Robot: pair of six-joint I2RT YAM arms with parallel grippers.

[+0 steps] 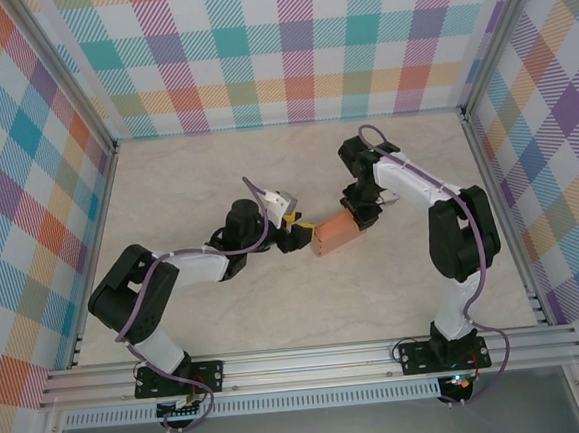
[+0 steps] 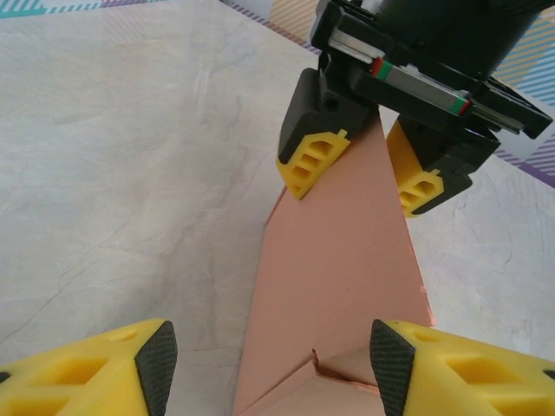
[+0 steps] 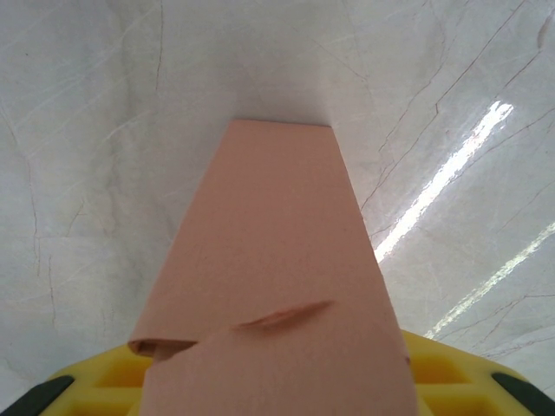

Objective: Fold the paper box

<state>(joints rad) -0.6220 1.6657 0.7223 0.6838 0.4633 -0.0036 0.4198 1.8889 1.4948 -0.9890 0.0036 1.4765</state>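
Left gripper: the left gripper is standing wide, its black pads flanking the near end of the paper box. One pad is sitting just beside the box's edge and the other is well apart from it, so it is gripping nothing.
Right gripper: the right gripper is pinching the far end of the box, a yellow finger lying on each face, jaws narrow on the card.
Where the box is: it is hanging between the two grippers near the middle of the table, seemingly carried by the right one alone.
Handling: judging by the thin salmon card, it is weighing almost nothing and is likely bending and creasing easily. A loose flap is gaping at each end, and a hard squeeze is likely crushing the shell.
Where to hold: I am judging the flat faces near an end to be safest, with the pads staying off the flaps that need tucking.
Surroundings: the plaid walls and the frame rail are standing well apart from the work.
In the way: chiefly the two grippers themselves, which are crowding one small box.
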